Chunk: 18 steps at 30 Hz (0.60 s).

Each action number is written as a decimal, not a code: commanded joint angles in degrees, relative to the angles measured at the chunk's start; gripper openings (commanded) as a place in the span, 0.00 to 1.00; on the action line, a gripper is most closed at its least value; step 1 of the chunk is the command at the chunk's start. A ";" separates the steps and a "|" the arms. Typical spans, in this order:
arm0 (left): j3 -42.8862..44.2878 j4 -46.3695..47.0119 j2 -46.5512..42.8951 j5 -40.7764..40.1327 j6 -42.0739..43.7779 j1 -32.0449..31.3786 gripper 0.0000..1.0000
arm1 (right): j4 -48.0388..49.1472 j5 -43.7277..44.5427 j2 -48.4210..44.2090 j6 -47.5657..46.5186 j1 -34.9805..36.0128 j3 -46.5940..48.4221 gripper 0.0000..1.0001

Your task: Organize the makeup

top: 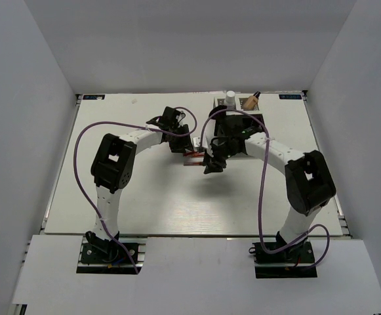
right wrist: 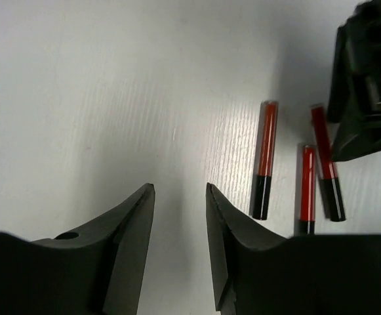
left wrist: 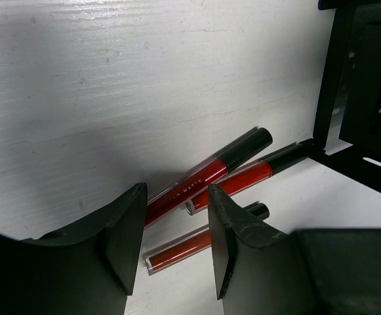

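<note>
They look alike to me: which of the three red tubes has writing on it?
The uppermost tube in the left wrist view, printed MATTE; the middle tube and lowest tube look plain.

three red lip gloss tubes (left wrist: 206, 172), two bottles (top: 230, 100), one box (top: 261, 119)

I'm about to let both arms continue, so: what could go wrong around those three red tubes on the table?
The three red tubes lie close together, so the open left gripper could pinch two or knock one rolling. The open right gripper hangs just beside them; the two reaching the same spot might collide.
</note>
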 commanded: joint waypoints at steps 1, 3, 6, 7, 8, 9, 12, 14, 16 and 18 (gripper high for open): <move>0.56 -3.34 -1.14 -1.74 1.23 0.07 0.53 | -1.48 9.38 1.89 0.57 1.53 1.55 0.44; 0.39 -3.60 -1.23 -2.17 1.31 0.07 0.53 | -0.86 10.98 3.92 2.93 2.85 2.34 0.44; 0.04 -3.96 -1.41 -2.88 1.40 0.07 0.53 | 1.94 14.05 5.68 5.83 3.99 2.35 0.47; -0.14 -3.96 -1.49 -2.97 1.40 0.07 0.53 | 3.26 15.54 5.94 6.63 4.34 2.17 0.48; -0.31 -4.04 -1.67 -3.14 1.40 0.07 0.53 | 4.84 16.16 6.64 7.16 4.69 2.17 0.50; -0.40 -3.96 -1.76 -3.32 1.40 0.07 0.53 | 5.29 16.78 7.17 7.95 5.13 2.52 0.50; -0.58 -4.31 -1.93 -3.41 1.49 0.07 0.53 | 5.64 17.84 9.28 9.97 5.75 4.54 0.50; -0.67 -4.22 -1.93 -3.50 1.49 0.07 0.53 | 6.60 17.84 9.81 10.42 5.75 5.07 0.50; -0.84 -4.13 -2.20 -3.50 1.49 0.07 0.53 | 7.48 17.66 9.55 10.86 6.19 4.98 0.50; -0.93 -4.13 -2.28 -3.58 1.49 0.07 0.53 | 8.10 17.66 9.55 10.77 6.28 5.07 0.50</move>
